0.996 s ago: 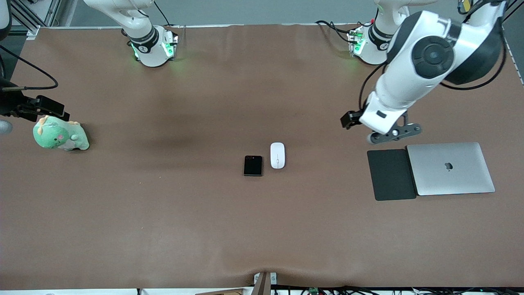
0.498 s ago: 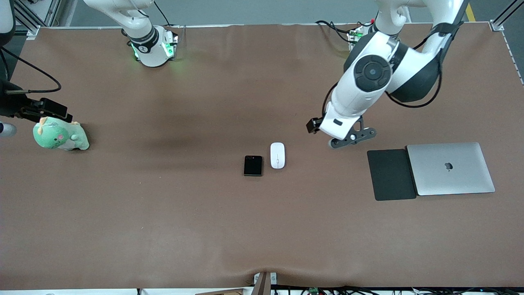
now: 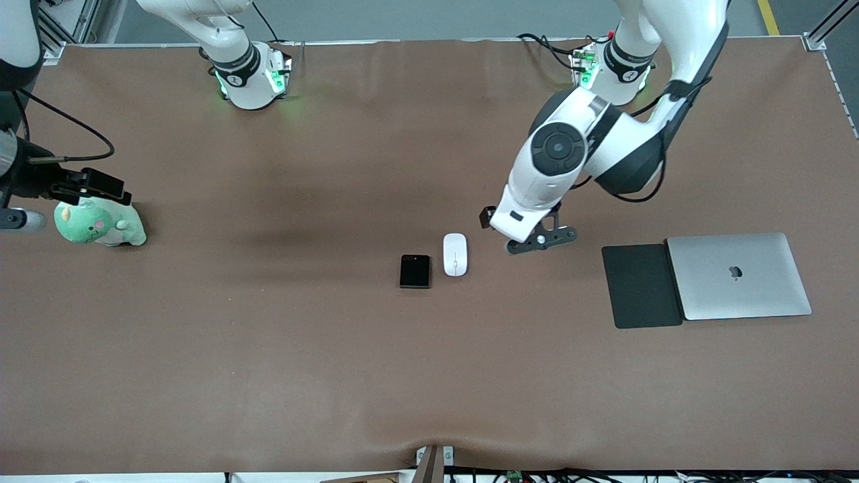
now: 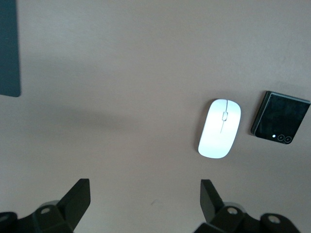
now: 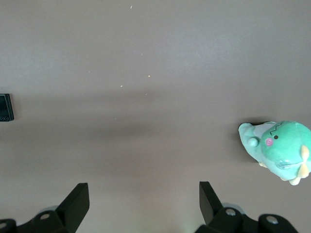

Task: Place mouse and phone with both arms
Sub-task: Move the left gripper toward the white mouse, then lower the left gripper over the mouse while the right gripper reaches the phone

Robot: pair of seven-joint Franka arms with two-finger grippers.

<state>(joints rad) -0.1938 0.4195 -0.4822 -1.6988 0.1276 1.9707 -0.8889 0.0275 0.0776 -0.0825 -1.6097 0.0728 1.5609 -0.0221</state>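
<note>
The white oval mouse [image 3: 455, 254] [image 4: 219, 128] lies mid-table with the small black phone [image 3: 415, 271] [image 4: 281, 119] beside it, toward the right arm's end. My left gripper [image 3: 541, 240] [image 4: 146, 191] hangs open and empty over bare table beside the mouse, between it and the dark pad. My right gripper [image 5: 144, 194] is open and empty too, in the air at the right arm's end of the table beside a green plush toy [image 3: 98, 225]. The phone [image 5: 6, 107] only shows at the edge of the right wrist view.
A flat dark-grey pad [image 3: 641, 285] [image 4: 8, 48] lies beside a closed silver laptop [image 3: 738, 275] toward the left arm's end. The green plush toy [image 5: 279, 148] sits near the table's edge at the right arm's end. Brown tabletop [image 3: 268, 349] spreads nearer the front camera.
The left arm has swung from above the pad and laptop toward the mouse, still open. The right hand has shifted slightly inward near the plush toy. Mouse and phone have not moved.
</note>
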